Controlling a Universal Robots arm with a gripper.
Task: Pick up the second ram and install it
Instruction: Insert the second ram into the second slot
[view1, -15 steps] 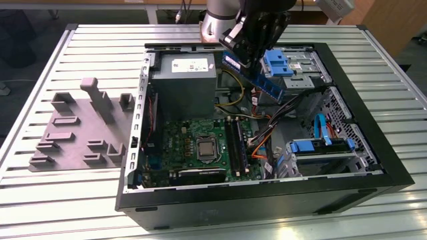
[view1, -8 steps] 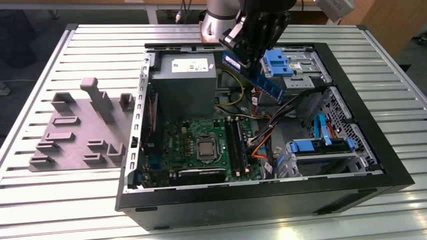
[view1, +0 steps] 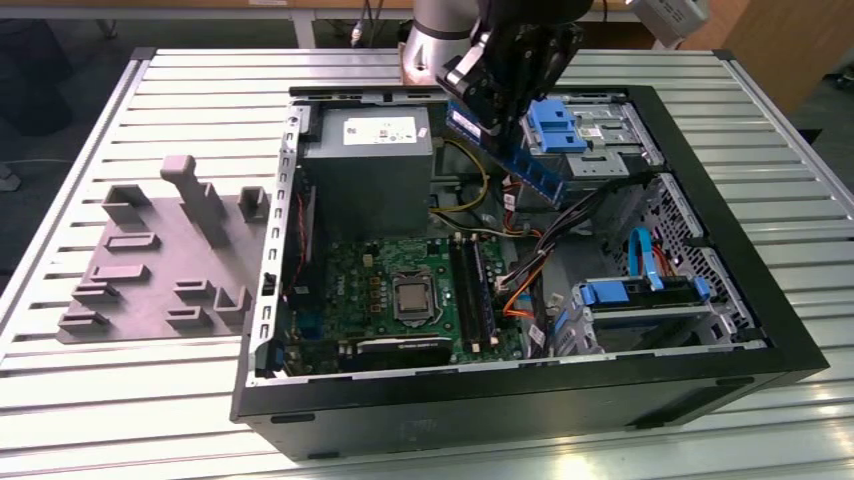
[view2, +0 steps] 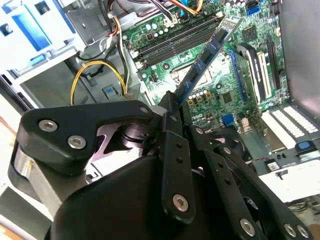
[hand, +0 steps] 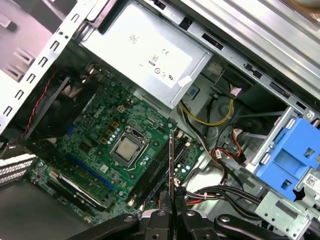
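The second ram (view1: 534, 175) is a thin blue-green stick with black chips, and my gripper (view1: 491, 118) is shut near the middle of it. It hangs tilted in the air above the open computer case (view1: 747, 330), over the back of the case near the drive bay. In the second wrist view the stick (view2: 210, 50) reaches out from the fingers (view2: 170, 107) toward the green motherboard (view2: 210, 95). In the first wrist view the stick (hand: 171, 170) appears edge-on, above the long black memory slots (hand: 155, 167). Those slots (view1: 474, 290) lie well below and in front of the stick.
A grey power supply (view1: 367, 165) fills the case's back left. Blue drive caddies (view1: 561, 130) (view1: 641, 292) and orange and black cables (view1: 534, 260) crowd the exterior view's right side. The processor socket (view1: 411, 300) sits beside the slots. A grey fixture block (view1: 160, 260) lies on the slatted table.
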